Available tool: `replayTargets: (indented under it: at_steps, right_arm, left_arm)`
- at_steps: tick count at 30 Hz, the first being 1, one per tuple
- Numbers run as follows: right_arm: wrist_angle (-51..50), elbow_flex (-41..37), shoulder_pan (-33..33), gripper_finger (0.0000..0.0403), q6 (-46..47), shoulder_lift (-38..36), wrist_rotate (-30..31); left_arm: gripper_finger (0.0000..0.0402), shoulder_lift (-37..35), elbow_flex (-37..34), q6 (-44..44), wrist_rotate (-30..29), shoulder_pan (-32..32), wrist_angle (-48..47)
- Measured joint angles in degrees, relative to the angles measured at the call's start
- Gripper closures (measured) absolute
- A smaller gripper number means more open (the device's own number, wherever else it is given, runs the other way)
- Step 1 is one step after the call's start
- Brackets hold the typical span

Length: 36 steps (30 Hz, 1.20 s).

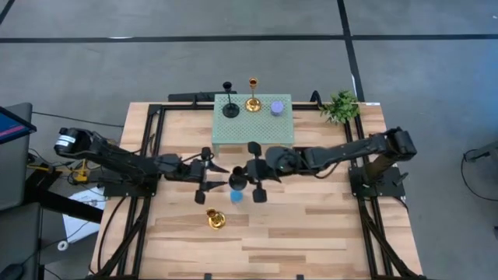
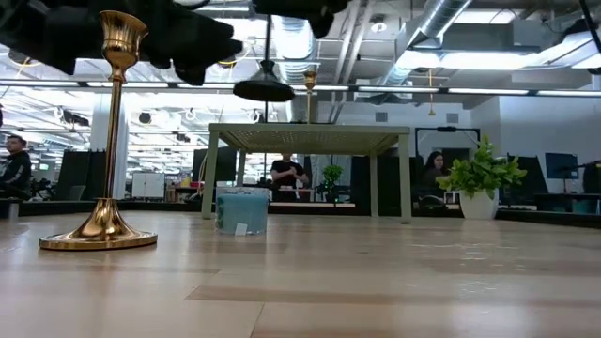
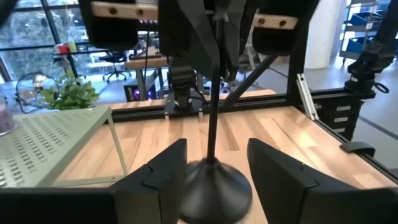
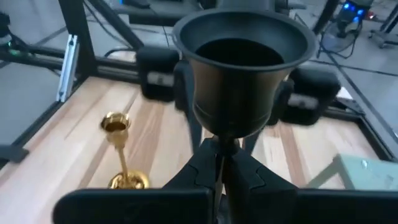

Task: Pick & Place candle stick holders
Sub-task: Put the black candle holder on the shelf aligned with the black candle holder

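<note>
A black candle stick holder hangs above the table's middle, with my right gripper shut on it. My left gripper is open, its fingers pointing at the holder's stem from the left, their tips still just short of it. Below it a squat blue cylinder stands on the table. A gold holder stands upright on its base nearer the front. On the pale green stand are a black holder, a gold holder and a purple cylinder. My right gripper pinches the black holder's slim stem just under its cup, between the two fingers. The fingers come from the table's right, slanting slightly down, and lie across the stem. The holder hangs upright, its base lifted clear of the table.
A small green plant stands at the far right corner. Black frame rails run along the table's left, right and far edges. Bare wood lies toward the near edge. People show in the room beyond the table.
</note>
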Motion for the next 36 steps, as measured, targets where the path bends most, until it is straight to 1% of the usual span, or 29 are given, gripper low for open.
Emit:
replayTargets:
  at_steps: [4,7,10,18,23,31,33,36]
  right_arm:
    - [-0.41,1.1,-1.12,0.0402,0.01,1.19,-1.56]
    - [0.62,1.43,-1.31,0.0402,0.01,0.98,-2.04]
    - [0.99,1.34,-1.05,0.0402,-0.01,0.8,-2.49]
    - [2.94,1.36,-0.9,0.0402,-0.01,0.96,-2.48]
    - [3.61,1.34,-0.9,0.0402,-0.05,1.05,-2.44]
    - [3.63,1.34,-0.97,0.0402,-0.01,1.05,-2.29]
    - [3.61,1.34,-0.97,0.0402,-0.01,1.03,-2.31]
    - [3.54,1.34,-0.97,0.0398,-0.03,1.04,-2.27]
  left_arm:
    - [0.0233,3.95,2.61,-0.58,-0.1,0.0,0.2]
    - [0.0239,6.02,3.78,-1.53,-1.89,0.1,0.06]
    - [0.0245,7.24,4.58,-1.54,-3.61,0.2,0.31]
    - [0.0264,7.83,5.41,-3.01,-3.78,0.18,0.54]
    - [0.0297,7.81,5.41,-3.18,-3.65,0.15,1.06]
    - [0.0381,7.81,5.41,-2.82,-3.37,0.11,1.19]
    - [0.0387,7.81,5.41,-2.54,-3.34,0.11,1.19]
    - [0.0377,7.81,5.41,-2.51,-3.76,0.13,1.23]
